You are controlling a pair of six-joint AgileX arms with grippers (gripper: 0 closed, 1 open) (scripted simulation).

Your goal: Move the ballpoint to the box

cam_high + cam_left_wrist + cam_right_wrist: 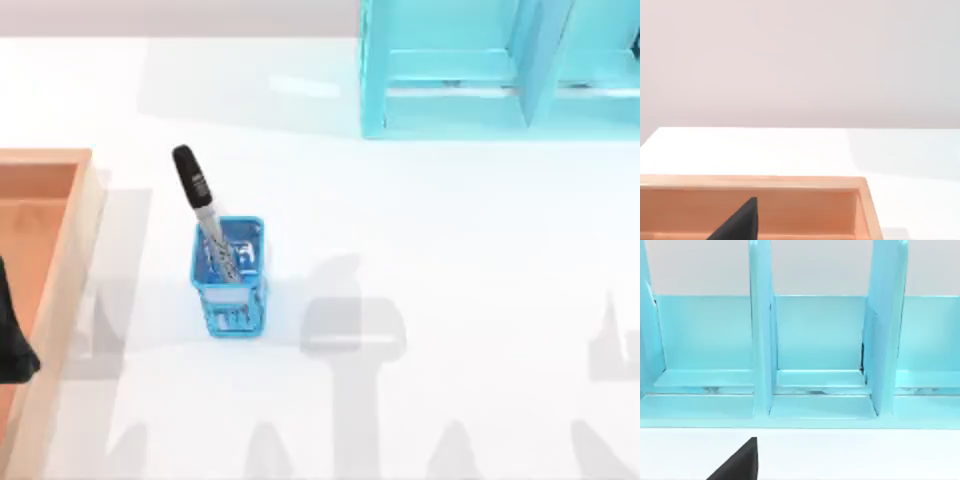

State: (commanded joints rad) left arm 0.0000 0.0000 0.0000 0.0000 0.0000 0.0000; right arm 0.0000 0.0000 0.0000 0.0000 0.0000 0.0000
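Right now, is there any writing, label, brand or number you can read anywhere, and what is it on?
No text is legible.
Ballpoint cap: a small white mark, too small to read.
Ballpoint barrel, standing in the blue mesh pen holder: grey print, too blurred to read.

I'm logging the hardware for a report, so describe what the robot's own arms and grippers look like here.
Little of them shows. The left arm is a matte black bulky shape at the top view's left edge, over the box. Each wrist view shows a plain black wedge-shaped finger. No cables or markings are visible.
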